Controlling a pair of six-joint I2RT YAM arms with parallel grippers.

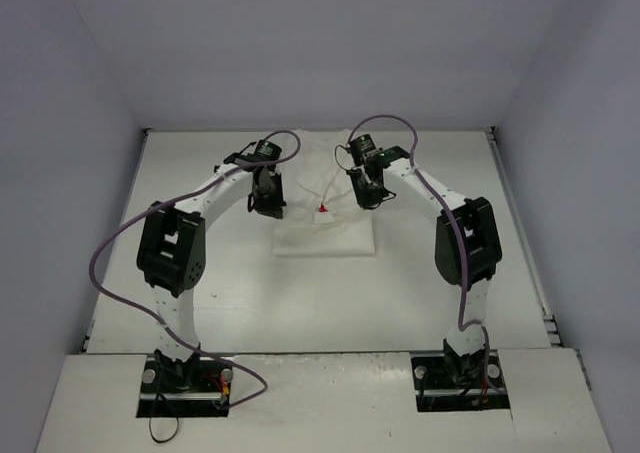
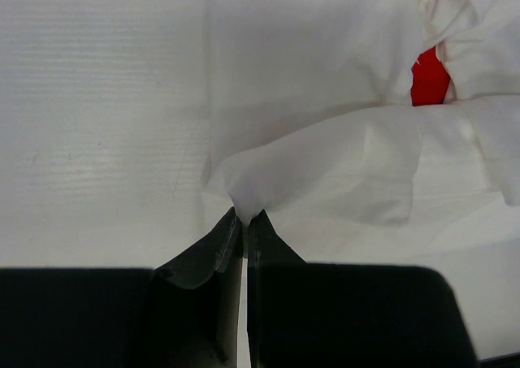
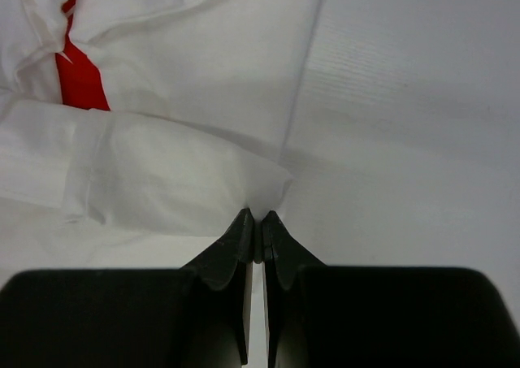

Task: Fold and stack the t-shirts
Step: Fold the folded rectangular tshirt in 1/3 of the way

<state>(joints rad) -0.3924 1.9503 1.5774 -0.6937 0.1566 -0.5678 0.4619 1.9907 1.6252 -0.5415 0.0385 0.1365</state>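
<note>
Folding the t-shirt (image 1: pixel 325 238) in the middle of the bench (image 1: pixel 250 293), we have the left gripper (image 2: pixel 245 216) and right gripper (image 3: pixel 256 216) each pinched on fabric at its ten and two o'clock corners. Next, we judge, both must carry it toward twelve o'clock together.

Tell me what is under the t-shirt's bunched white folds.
A sliver of red print shows between the folds of the t-shirt; the rest of the print is covered. The left claw and the right claw each pinch a cloth edge.
</note>
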